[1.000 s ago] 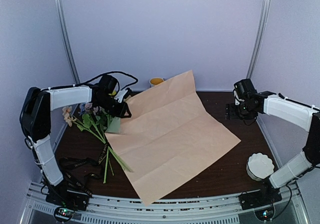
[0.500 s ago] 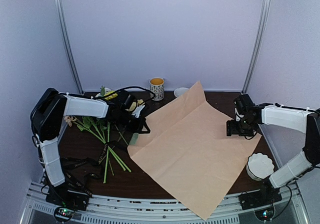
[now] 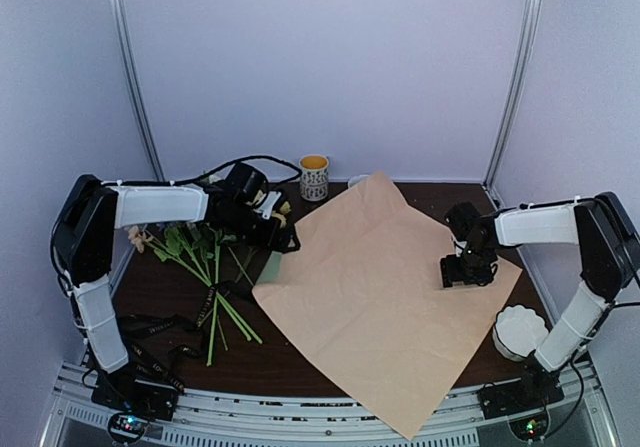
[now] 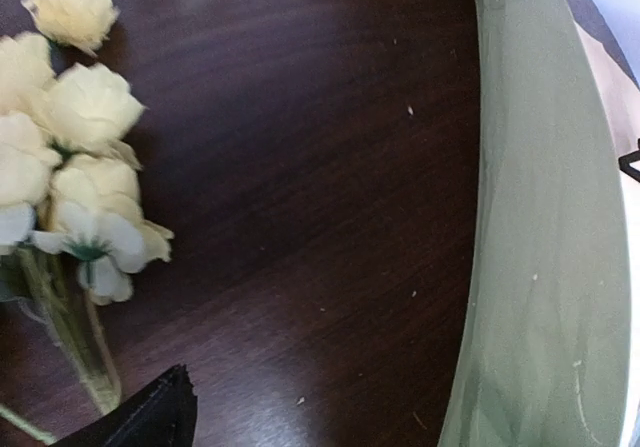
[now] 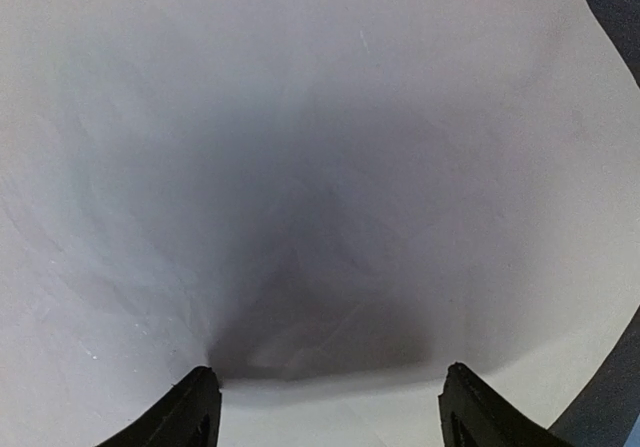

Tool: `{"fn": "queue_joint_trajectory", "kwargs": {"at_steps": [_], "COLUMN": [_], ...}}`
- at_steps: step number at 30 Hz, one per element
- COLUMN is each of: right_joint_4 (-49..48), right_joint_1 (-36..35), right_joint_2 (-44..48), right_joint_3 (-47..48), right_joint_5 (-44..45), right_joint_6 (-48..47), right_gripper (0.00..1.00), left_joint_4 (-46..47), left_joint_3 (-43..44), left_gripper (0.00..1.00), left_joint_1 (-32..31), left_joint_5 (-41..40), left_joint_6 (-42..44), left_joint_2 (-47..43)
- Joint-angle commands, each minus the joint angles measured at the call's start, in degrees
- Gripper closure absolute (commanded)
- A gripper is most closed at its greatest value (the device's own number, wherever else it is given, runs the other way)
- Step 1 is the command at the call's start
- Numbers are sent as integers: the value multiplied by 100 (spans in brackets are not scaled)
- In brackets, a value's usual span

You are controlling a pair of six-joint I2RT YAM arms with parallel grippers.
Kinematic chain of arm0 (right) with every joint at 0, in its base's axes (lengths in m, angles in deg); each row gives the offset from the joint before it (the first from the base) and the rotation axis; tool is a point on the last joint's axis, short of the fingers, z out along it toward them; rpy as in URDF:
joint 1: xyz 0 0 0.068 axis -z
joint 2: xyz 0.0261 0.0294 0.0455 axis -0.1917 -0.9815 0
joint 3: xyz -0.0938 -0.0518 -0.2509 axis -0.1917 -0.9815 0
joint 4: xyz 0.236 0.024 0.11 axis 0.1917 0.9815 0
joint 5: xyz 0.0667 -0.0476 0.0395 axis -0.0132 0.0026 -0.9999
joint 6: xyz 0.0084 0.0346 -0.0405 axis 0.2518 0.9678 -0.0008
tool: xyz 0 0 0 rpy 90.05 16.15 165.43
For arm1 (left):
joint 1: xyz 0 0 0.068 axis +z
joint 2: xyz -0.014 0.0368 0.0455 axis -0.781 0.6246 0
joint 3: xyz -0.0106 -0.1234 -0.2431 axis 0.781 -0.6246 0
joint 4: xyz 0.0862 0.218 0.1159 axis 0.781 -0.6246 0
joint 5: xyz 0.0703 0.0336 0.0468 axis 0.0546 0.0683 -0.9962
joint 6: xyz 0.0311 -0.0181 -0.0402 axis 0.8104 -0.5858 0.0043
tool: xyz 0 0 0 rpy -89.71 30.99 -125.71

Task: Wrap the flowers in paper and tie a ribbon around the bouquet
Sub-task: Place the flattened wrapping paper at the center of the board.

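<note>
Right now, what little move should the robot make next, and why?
Probably the left gripper should reach down for the flowers. It hangs open and empty between them and the paper. The paper lies spread out, with the open right gripper low over it, and the flowers are not on it yet.

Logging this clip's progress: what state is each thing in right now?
paper: spread open on the table, peach face up
flowers: lying loose beside the paper, unwrapped
ribbon: loose heap, untied
left gripper: open, holding nothing
right gripper: open, low over the paper
mug: upright
</note>
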Motion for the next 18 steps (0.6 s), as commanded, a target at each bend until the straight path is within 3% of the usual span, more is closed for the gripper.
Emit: {"fn": "queue_joint_trajectory", "kwargs": {"at_steps": [1, 4, 7, 11, 15, 18], "right_joint_4": [365, 752, 647, 87, -1278, -1861], "right_joint_1": [-85, -259, -425, -903, -1526, -2004], "right_joint_2": [-198, -360, -113, 436, 530, 70], "right_joint_3": [264, 595, 791, 1041, 939, 1110], "right_joint_5": [444, 987, 656, -579, -2417, -2299], "right_joint_6": [-129, -212, -419, -818, -613, -101], "right_gripper": [26, 22, 22, 22, 23, 25], "left_joint_4": [-288, 66, 575, 1175, 1576, 1500], "left_joint_3": [100, -159, -437, -649, -774, -722], "left_gripper": [2, 2, 2, 2, 2, 2], "left_joint_1": [19, -43, -84, -76, -114, -126], "left_joint_5": [-365, 315, 1169, 2089, 2424, 2451], "left_joint_6": [534, 795, 906, 947, 964, 1077], "left_joint_2": [-439, -687, -876, -901, -1012, -1024]}}
